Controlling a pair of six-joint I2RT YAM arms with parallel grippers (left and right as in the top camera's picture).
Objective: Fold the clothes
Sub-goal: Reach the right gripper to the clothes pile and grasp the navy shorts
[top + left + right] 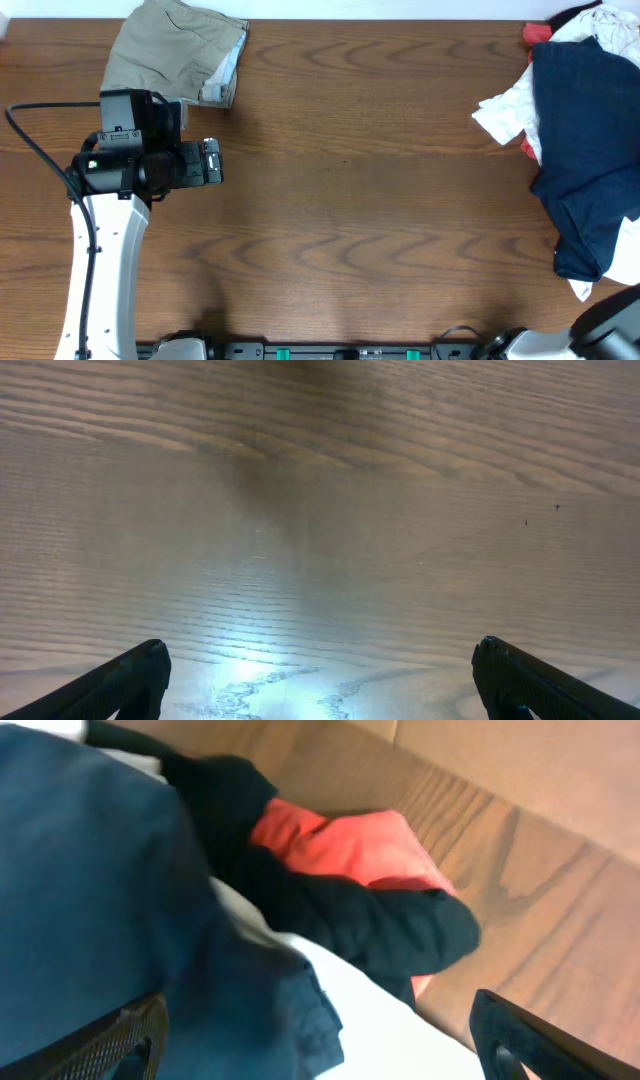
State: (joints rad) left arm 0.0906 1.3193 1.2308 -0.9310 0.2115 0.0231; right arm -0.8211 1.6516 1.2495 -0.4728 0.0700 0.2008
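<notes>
A large navy-blue garment (590, 150) lies crumpled in a pile at the table's right edge, with a white garment (505, 115) and a red one (535, 35) beside it. A folded khaki garment (175, 50) lies at the far left. My left gripper (212, 162) is open and empty, just below the khaki garment; in the left wrist view its jaws (320, 660) are over bare wood. My right gripper (318, 1010) is open, close over the navy fabric (100, 890), with white (380, 1030), black (350, 910) and red (350, 840) cloth in front of it.
The brown wooden table (380, 200) spans the overhead view. The left arm's white link (105, 270) runs up from the front left edge. Part of the right arm (610, 320) shows at the front right corner. A black cable (30, 140) loops left of the left arm.
</notes>
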